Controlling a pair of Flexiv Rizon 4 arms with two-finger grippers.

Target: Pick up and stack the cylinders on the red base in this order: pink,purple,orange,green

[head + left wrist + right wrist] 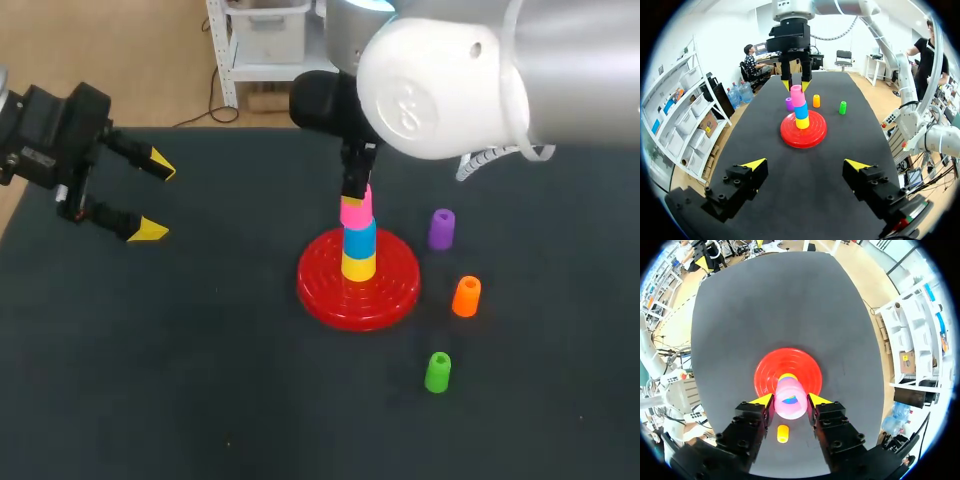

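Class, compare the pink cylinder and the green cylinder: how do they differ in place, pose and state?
The pink cylinder sits on the blue cylinder above the red base; the green cylinder stands alone on the table. The pink one leans slightly; the green one is upright. The right end effector grips the pink one; nothing touches the green one. Both are open-topped cylinders.

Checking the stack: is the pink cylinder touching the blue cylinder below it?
Touching. The left wrist view shows the pink cylinder sitting slightly tilted on top of the blue cylinder, with no gap where they meet.
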